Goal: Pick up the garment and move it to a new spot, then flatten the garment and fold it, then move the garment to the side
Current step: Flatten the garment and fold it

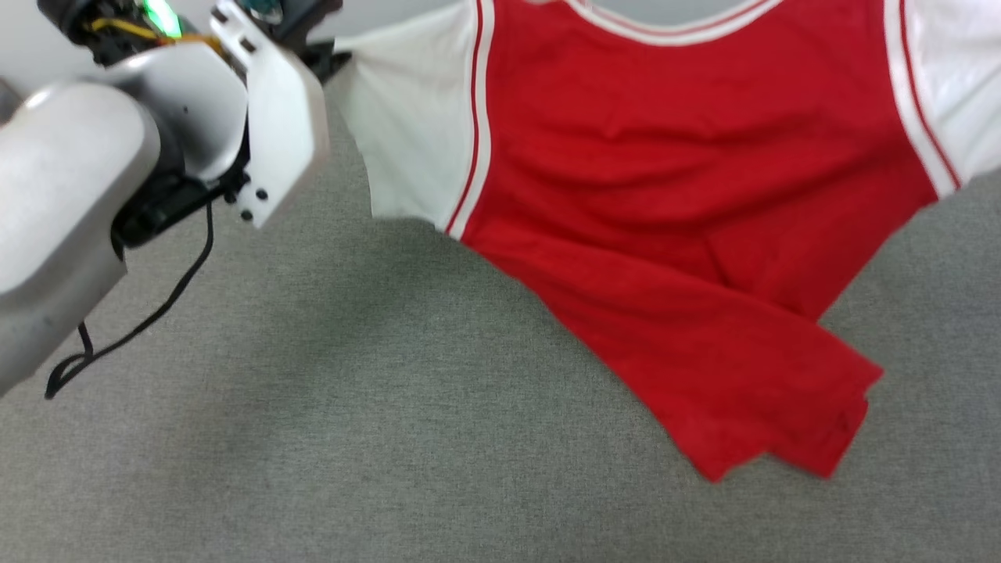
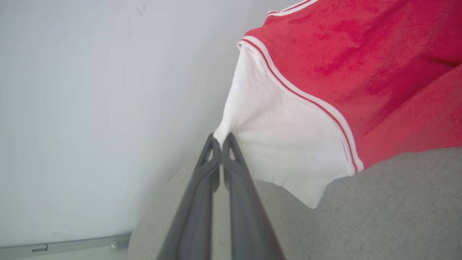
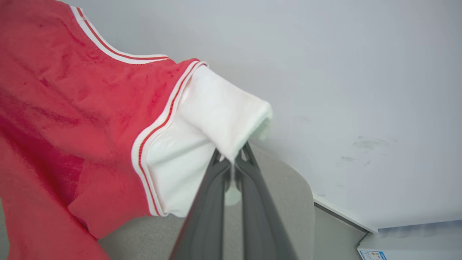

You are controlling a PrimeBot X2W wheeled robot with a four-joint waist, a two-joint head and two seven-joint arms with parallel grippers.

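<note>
The garment [image 1: 688,195] is a red jersey with white sleeves and striped trim. It hangs spread across the upper head view, plain red face toward me, and its lower hem trails onto the grey table [image 1: 352,438]. In the left wrist view my left gripper [image 2: 221,139] is shut on the edge of one white sleeve [image 2: 281,144]. The right wrist view shows my right gripper [image 3: 232,157] shut on the other white sleeve [image 3: 216,119]. My pale left forearm [image 1: 94,180] fills the upper left of the head view.
A black cable [image 1: 156,313] dangles from the left forearm over the table. A pale wall [image 2: 90,108] stands behind the table's rounded corners [image 3: 299,187]. A white box with a label [image 3: 408,242] lies low beyond the right corner.
</note>
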